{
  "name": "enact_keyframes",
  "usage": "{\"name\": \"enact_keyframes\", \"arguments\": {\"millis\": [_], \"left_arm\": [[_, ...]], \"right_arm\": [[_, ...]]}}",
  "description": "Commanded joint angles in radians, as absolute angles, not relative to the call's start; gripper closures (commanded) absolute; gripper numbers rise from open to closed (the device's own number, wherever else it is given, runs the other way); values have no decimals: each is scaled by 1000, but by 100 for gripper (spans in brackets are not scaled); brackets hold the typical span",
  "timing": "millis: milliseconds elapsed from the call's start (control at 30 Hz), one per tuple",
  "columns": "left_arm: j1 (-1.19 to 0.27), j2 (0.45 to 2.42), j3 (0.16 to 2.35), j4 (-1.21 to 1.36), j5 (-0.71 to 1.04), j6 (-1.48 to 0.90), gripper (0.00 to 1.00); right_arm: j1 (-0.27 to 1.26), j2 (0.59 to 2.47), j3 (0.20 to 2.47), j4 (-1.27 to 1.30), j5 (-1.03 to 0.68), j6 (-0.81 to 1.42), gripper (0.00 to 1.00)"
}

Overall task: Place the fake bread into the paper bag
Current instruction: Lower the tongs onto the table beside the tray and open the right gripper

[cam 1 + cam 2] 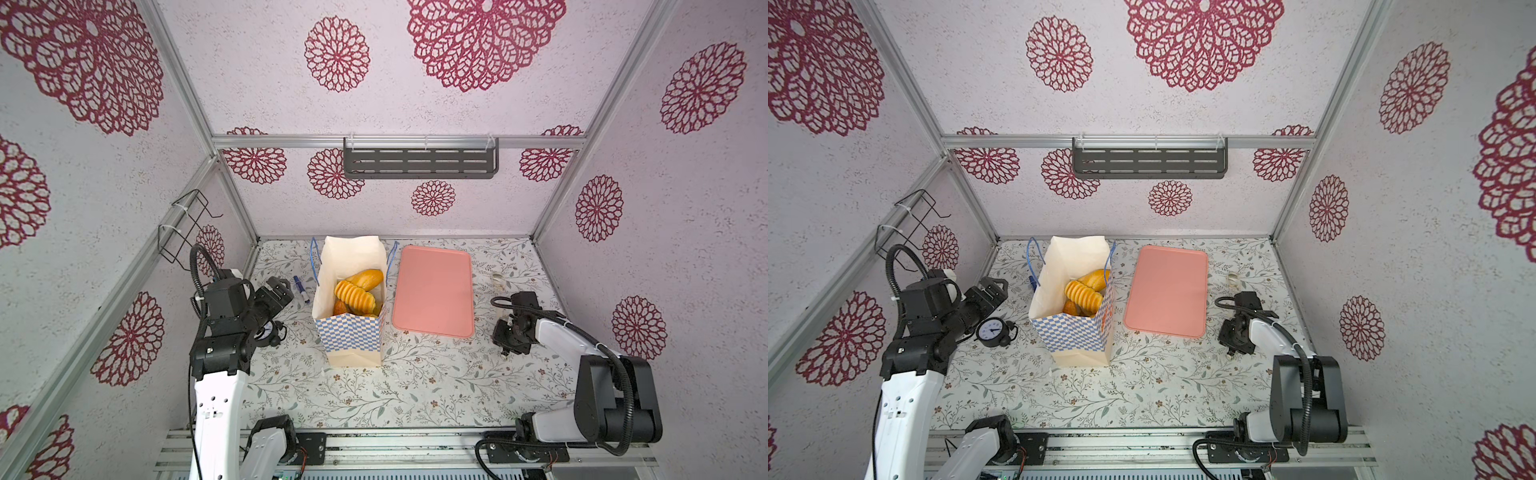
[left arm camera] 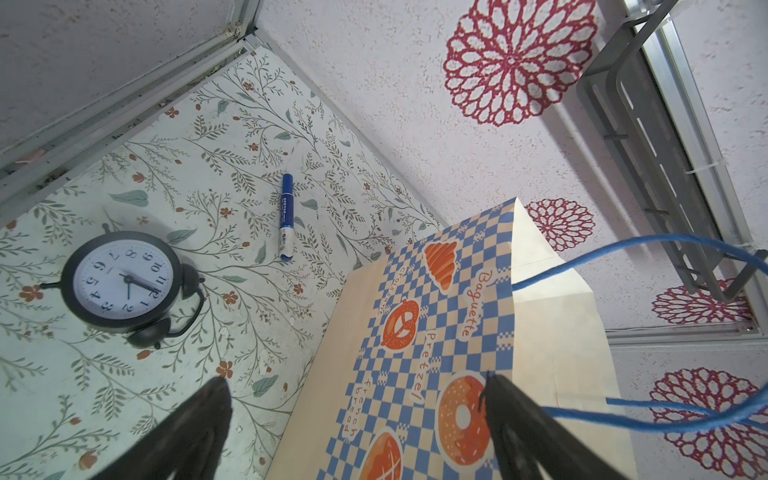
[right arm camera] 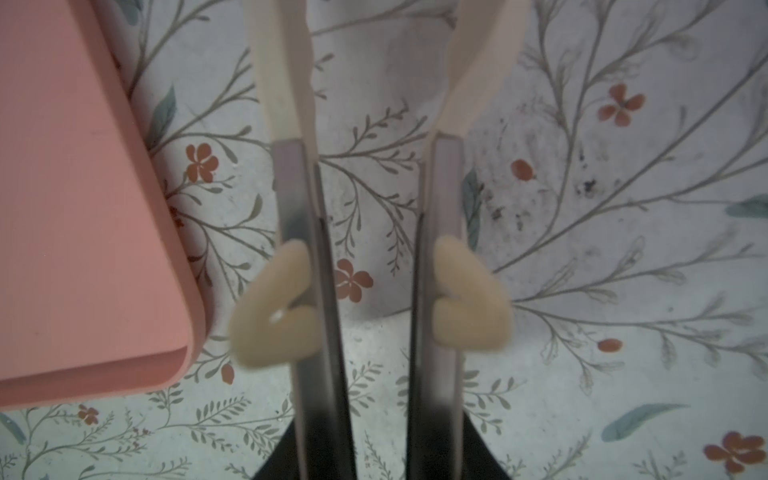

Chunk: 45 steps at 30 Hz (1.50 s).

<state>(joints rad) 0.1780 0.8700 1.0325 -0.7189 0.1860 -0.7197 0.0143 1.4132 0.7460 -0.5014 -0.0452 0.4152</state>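
Bread [image 1: 355, 296] visible in both top views only.

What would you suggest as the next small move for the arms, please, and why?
Probably draw both arms back to rest: the pink tray is bare, the fake bread sits inside the paper bag, and the left gripper stands open, holding nothing, while the right gripper is letting go of the tongs.

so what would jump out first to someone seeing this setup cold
The eye goes first to the checkered paper bag standing upright near the middle of the table, its mouth open and golden fake bread piled inside. In both top views a pink tray lies flat just right of it with nothing on it, and big crimson flower prints cover the walls all around. A small black alarm clock sits on the bag's other side.
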Motion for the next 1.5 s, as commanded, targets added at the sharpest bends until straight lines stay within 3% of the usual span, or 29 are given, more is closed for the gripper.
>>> {"name": "enact_keyframes", "arguments": {"millis": [0, 300, 867, 1033, 1300, 1467], "left_arm": [[187, 856, 1029, -688, 207, -726, 3], [193, 856, 1025, -691, 213, -723, 3], [194, 861, 1027, -695, 229, -723, 3], [195, 859, 1038, -703, 228, -720, 2], [195, 904, 1121, -709, 211, -671, 3], [195, 915, 1156, -637, 52, -608, 3]], "right_arm": [[12, 1423, 749, -466, -18, 419, 60], [10, 1439, 744, -454, -21, 419, 58], [8, 1414, 756, -472, -8, 419, 25], [6, 1395, 779, -485, -9, 419, 23], [6, 1231, 874, -472, -4, 410, 23], [6, 1086, 946, -388, 144, 408, 18]]}}
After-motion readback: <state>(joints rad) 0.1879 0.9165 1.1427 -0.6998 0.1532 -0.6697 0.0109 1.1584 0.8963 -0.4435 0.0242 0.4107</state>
